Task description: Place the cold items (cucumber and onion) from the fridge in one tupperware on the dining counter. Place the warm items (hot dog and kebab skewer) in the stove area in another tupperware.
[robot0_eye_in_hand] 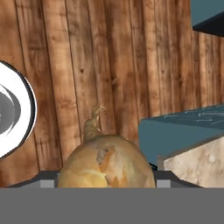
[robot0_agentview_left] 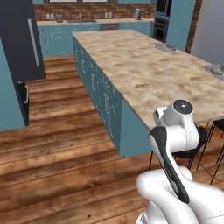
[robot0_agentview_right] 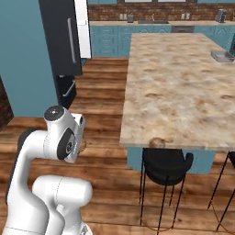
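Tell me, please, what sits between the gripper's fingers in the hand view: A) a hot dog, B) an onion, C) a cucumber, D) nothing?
B: a round yellowish-tan onion with a thin pointed tip sits at the gripper, above the wooden floor.

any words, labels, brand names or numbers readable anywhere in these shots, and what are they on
None: no readable text in any view.
The onion, the dining counter, the fridge and the two containers on the counter show no lettering.
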You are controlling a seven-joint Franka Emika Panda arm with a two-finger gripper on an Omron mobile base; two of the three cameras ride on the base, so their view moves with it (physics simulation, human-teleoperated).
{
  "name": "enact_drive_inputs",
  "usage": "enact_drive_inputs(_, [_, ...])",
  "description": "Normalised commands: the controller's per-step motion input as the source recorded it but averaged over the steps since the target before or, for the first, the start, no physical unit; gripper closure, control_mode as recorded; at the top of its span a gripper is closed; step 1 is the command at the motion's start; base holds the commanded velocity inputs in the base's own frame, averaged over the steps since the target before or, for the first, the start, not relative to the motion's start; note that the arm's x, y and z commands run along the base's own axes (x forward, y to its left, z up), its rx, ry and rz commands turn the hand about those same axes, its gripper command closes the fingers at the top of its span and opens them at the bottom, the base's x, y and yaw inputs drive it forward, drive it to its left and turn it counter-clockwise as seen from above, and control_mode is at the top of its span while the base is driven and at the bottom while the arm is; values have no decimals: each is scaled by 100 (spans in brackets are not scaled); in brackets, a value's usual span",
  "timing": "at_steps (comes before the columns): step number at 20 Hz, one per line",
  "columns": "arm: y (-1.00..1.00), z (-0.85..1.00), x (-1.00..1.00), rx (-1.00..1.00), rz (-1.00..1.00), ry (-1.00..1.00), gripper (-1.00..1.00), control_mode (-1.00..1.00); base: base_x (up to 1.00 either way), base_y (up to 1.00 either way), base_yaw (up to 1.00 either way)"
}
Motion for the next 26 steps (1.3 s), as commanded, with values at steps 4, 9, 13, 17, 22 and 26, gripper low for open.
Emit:
enact_drive_inputs(4, [0,0,0,0,0,0,100,100,0,-100,0])
enact_drive_inputs(9, [0,0,0,0,0,0,100,100,19,-100,1])
enact_drive_inputs(13, [0,0,0,0,0,0,100,100,33,-100,6])
enact_drive_inputs(17, [0,0,0,0,0,0,100,100,42,-100,7])
enact_drive_inputs(22, [0,0,0,0,0,0,100,100,55,-100,6])
enact_drive_inputs(26, [0,0,0,0,0,0,100,100,21,-100,2])
